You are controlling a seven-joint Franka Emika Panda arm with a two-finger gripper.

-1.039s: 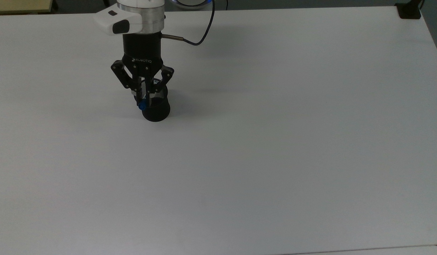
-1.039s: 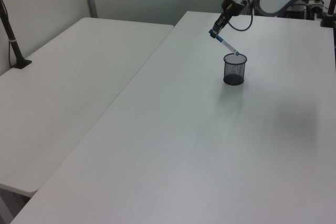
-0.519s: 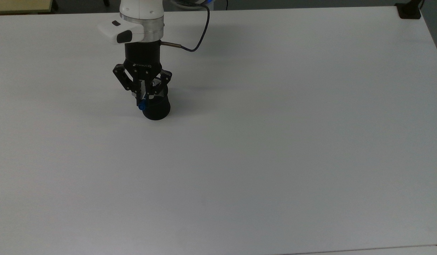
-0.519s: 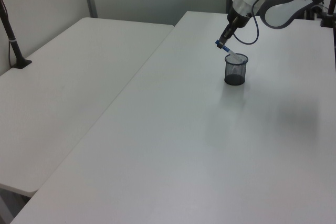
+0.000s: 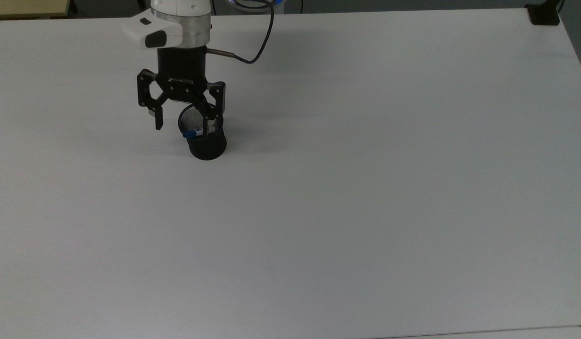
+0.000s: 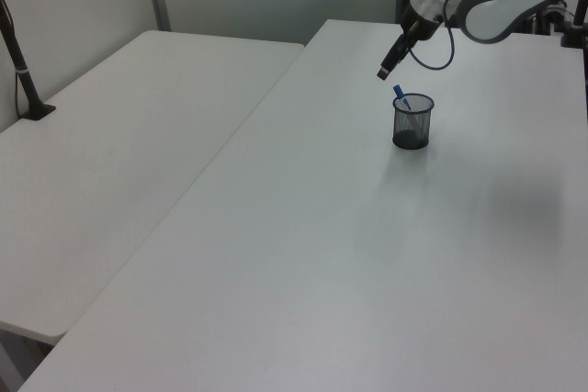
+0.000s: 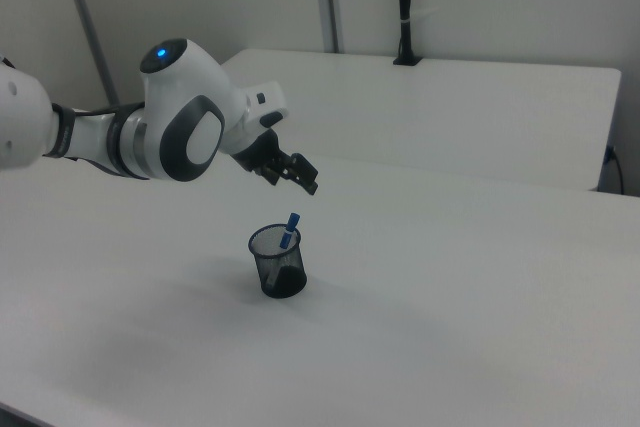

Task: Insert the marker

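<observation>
Marker: the marker (image 7: 290, 229) stood inside the black mesh cup (image 7: 278, 262), leaning against the rim, with its blue cap end poking above the edge. In the top view its blue tip (image 5: 190, 134) lay at the rim on the top view's left side of the cup (image 5: 205, 143). In the left view the blue end (image 6: 400, 96) rose above the cup (image 6: 412, 122).

Gripper: the gripper (image 5: 183, 120) hung above the cup with its two fingers spread wide and nothing between them. One fingertip sat out over the bare bench on the top view's left of the cup; the other was over the cup's mouth. In the right view the gripper (image 7: 291, 172) was clear of the marker, up and toward the right view's left. In the left view it (image 6: 390, 62) was above the cup, toward the left view's left.

Cup: upright on the white bench (image 5: 365, 188).

Arm: the white arm (image 7: 170, 132) reached in from the right view's left, a black cable (image 5: 257, 44) looping off the wrist.

Second bench: a separate white bench (image 6: 110, 135) stood beside the first.
</observation>
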